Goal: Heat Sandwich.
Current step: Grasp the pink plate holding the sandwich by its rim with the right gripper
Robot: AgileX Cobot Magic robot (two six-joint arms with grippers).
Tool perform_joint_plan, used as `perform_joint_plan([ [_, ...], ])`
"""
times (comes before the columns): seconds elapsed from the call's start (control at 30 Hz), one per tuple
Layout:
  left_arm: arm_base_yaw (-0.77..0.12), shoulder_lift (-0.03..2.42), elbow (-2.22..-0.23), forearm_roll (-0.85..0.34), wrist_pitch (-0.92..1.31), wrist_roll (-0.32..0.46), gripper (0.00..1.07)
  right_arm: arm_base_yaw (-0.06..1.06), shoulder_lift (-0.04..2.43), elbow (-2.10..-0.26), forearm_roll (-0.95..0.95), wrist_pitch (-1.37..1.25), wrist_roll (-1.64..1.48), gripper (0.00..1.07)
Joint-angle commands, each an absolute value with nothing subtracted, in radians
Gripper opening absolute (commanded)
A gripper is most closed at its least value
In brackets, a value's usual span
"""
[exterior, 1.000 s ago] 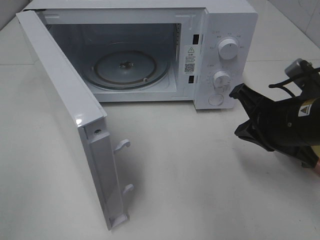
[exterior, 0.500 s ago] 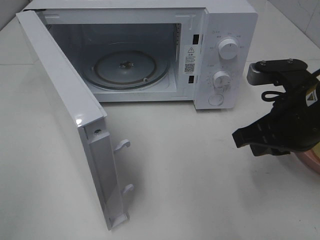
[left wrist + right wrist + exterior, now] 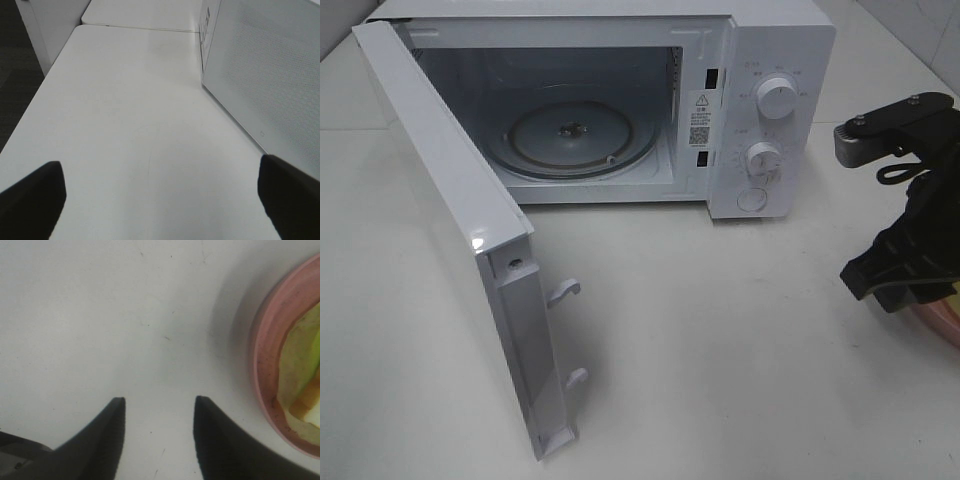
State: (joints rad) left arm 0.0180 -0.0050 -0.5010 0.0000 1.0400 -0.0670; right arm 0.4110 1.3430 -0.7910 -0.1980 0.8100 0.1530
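White tabletop (image 3: 720, 350). Left gripper (image 3: 160, 175): jaws wide apart, empty, beside microwave door (image 3: 450, 220). Microwave door swung open, turntable (image 3: 570, 135) bare: opening done; loading, closing, heating left. Right gripper (image 3: 160, 400): jaws apart, nothing held, just beside pink plate (image 3: 262, 340). Sandwich (image 3: 302, 365) on pink plate, far right, mostly cropped; long axis and facing unclear.

Table: white matte table (image 3: 720, 350); in my right wrist view I see faint specks and scuffs on it.
Joint: I make out a joint line (image 3: 145, 29) where a second white top butts against this one.
Microwave: white microwave (image 3: 785, 50), standing on the table toward the back; its door (image 3: 450, 220) is swung open to the left.
Plate: round pink plate (image 3: 262, 350), flat on the table, right of the microwave and nearer to me, not touching it.
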Motion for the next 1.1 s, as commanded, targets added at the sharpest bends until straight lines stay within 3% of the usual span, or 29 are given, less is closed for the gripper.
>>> perform_joint_plan([
  [0.03, 0.019, -0.030, -0.498, 0.000, 1.035, -0.067, 0.98, 0.406, 1.339, -0.814, -0.235, 0.821, 0.149, 0.68],
  [0.07, 0.019, -0.030, -0.498, 0.000, 1.035, -0.067, 0.98, 0.405, 1.339, -0.821, -0.254, 0.818, 0.164, 0.80],
  [0.23, 0.019, -0.030, -0.498, 0.000, 1.035, -0.067, 0.98, 0.339, 1.339, -0.831, -0.257, 0.799, 0.189, 0.93],
  [0.67, 0.019, -0.030, -0.498, 0.000, 1.035, -0.067, 0.98, 0.196, 1.437, -0.831, -0.256, 0.745, 0.173, 0.89],
  [1.1, 0.019, -0.030, -0.498, 0.000, 1.035, -0.067, 0.98, 0.161, 1.603, -0.831, -0.259, 0.638, 0.184, 0.87],
])
